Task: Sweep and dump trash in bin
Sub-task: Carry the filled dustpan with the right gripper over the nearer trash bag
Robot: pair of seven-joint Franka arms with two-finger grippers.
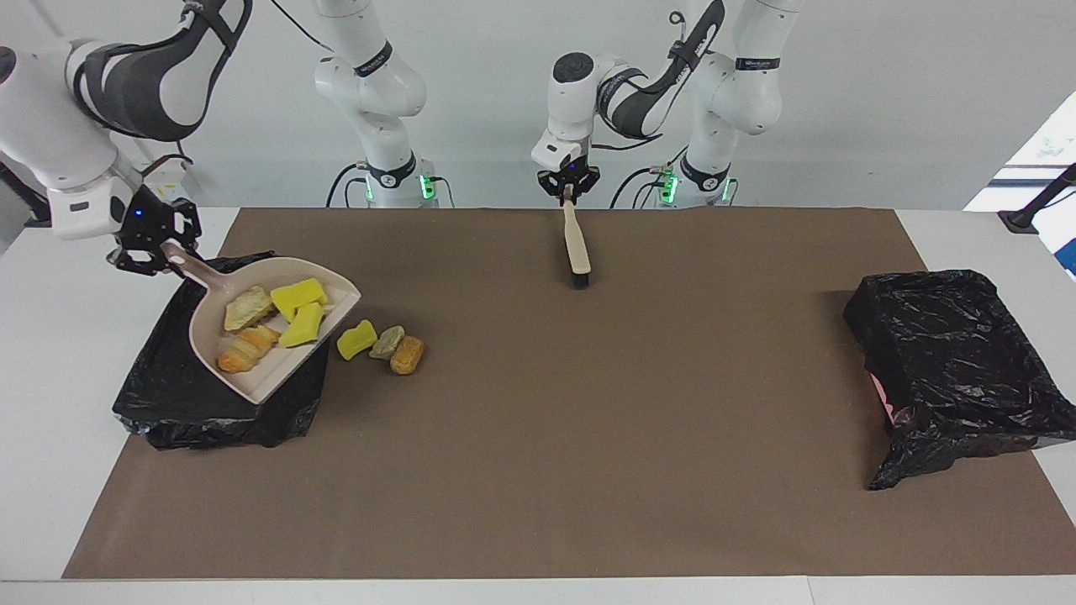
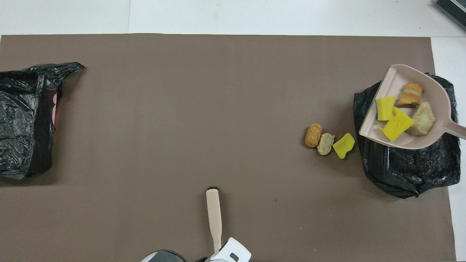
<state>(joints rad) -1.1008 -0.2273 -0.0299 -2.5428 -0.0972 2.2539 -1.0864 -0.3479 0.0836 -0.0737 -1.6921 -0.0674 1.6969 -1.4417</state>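
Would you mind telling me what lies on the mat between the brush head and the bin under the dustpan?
Three trash lumps in a row beside that bin; the stretch from them to the brush is bare mat, clearest overhead.

bright even light | soft shadows | sharp focus | bags glossy

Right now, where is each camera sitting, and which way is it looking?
Facing view: high across the table, looking at both robots; both arms partly show, the right gripper holding the dustpan over a black bin, the left gripper holding the brush.
Overhead view: high above the robots' end, looking forward and steeply down; of the robot only the left arm's wrist shows, at the bottom edge.
Both show: dustpan, brush, both bins, and three trash lumps on the brown mat.
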